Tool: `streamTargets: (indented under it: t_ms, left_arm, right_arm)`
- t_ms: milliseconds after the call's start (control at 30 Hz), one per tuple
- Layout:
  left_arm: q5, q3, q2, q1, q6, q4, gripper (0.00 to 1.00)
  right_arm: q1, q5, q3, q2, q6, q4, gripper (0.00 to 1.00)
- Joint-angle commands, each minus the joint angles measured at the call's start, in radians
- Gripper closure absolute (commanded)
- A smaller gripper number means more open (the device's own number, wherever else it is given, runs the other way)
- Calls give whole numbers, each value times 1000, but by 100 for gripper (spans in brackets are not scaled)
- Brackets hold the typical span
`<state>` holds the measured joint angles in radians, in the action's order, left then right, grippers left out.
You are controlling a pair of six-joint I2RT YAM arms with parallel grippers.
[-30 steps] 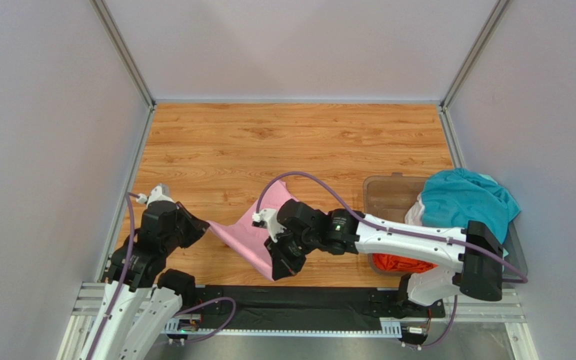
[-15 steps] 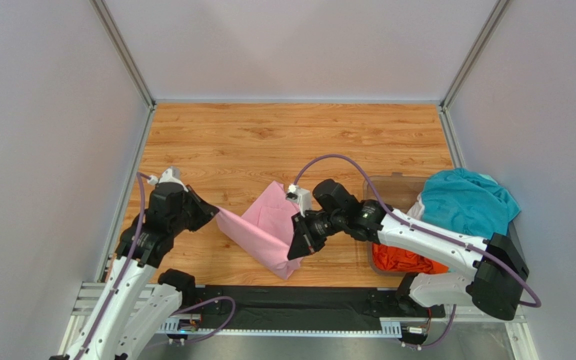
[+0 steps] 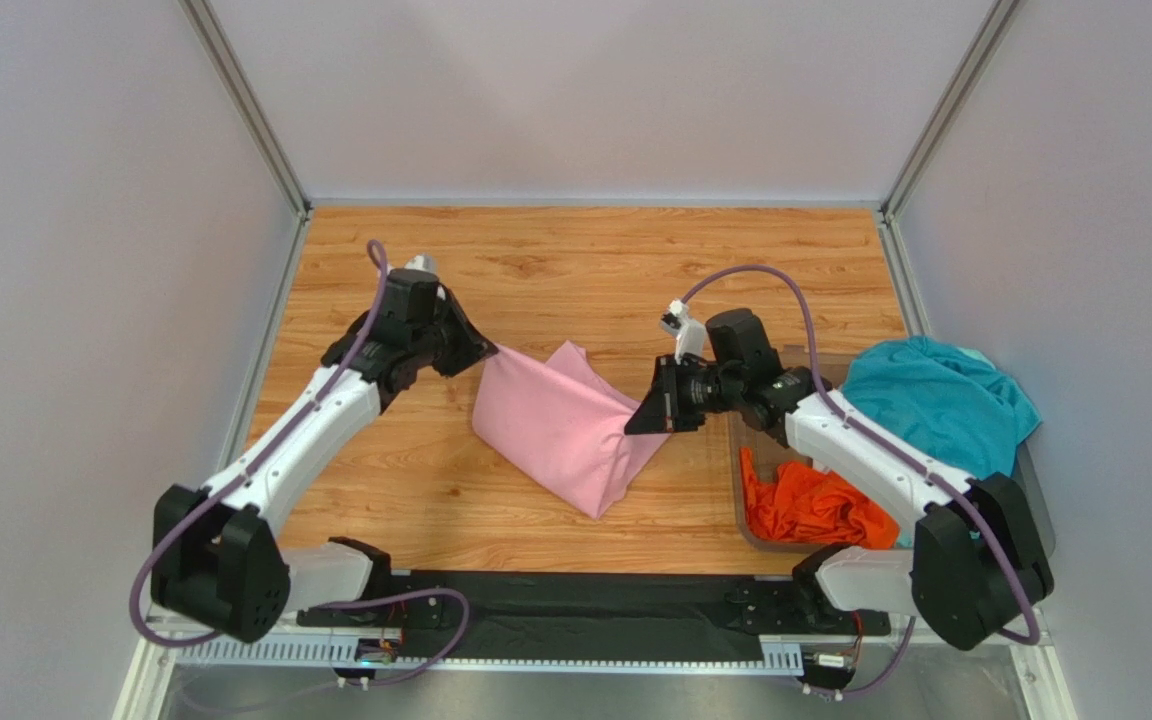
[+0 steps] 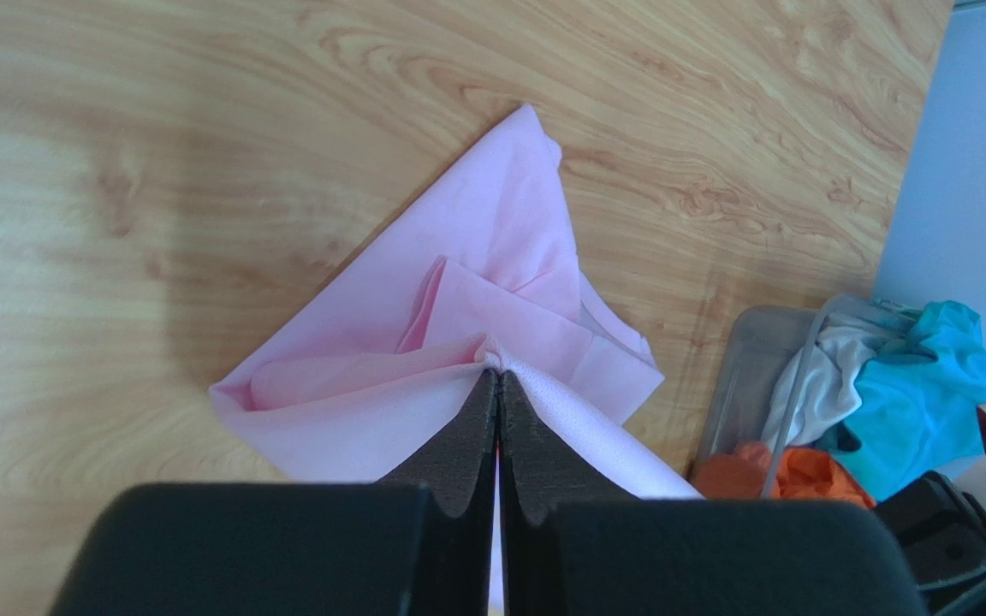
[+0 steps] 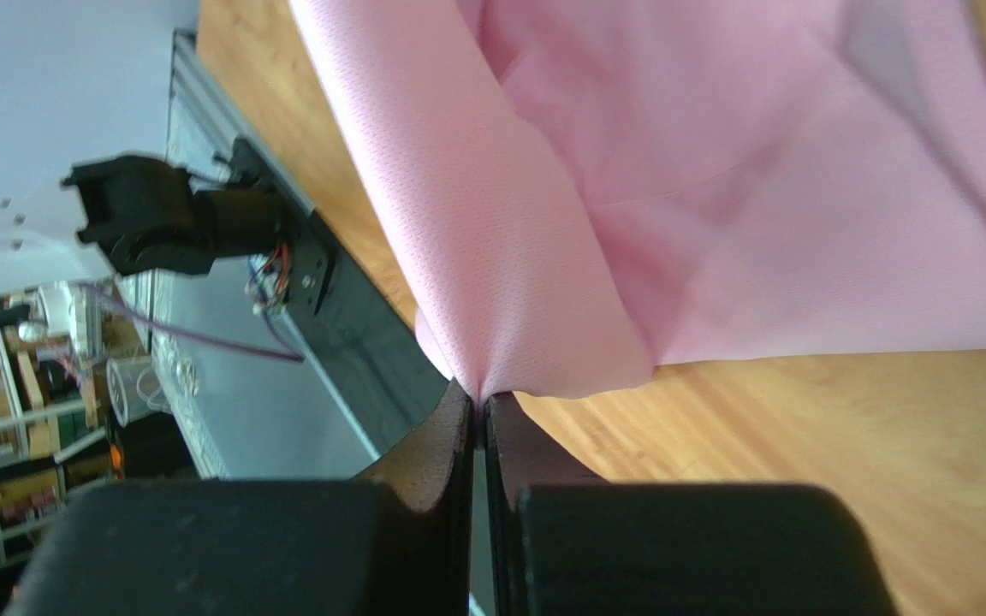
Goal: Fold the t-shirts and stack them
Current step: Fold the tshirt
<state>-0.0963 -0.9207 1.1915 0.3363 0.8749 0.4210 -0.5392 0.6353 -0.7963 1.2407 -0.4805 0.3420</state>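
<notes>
The light pink t-shirt hangs partly folded between my two grippers over the middle of the wooden table, its lower part resting on the wood. My left gripper is shut on its left upper corner; the left wrist view shows the pink t-shirt pinched at the gripper. My right gripper is shut on its right edge, also seen in the right wrist view with the pink cloth draped ahead. An orange t-shirt lies in the bin; a teal t-shirt and a white one drape over it.
The clear plastic bin stands at the table's right edge. Grey walls enclose the table on three sides. A black strip and metal rail run along the near edge by the arm bases.
Both grippers have carried the pink t-shirt away from the near edge toward the table's middle. The left arm has stretched far forward.
</notes>
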Motion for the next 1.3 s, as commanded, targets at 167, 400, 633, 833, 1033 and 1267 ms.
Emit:
streamTargets:
  t_ms: [167, 400, 633, 833, 1033, 1267]
  left_arm:
    - [-19, -252, 356, 29, -74, -177, 100]
    - [-111, -498, 684, 81, -123, -142, 100]
    - [-146, -593, 853, 87, -129, -133, 100]
    - [-174, -576, 890, 90, -128, -154, 100]
    - [-198, -570, 843, 90, -162, -146, 84]
    - [-218, -523, 683, 92, -198, -148, 51]
  right_arm:
    - [182, -23, -15, 196, 33, -80, 100]
    - [200, -235, -64, 290, 33, -37, 100]
    - [200, -316, -75, 310, 8, 11, 98]
    - [202, -377, -89, 333, -3, 35, 97]
    - [194, -410, -144, 335, 22, 80, 75]
    - [153, -371, -227, 270, 54, 126, 43]
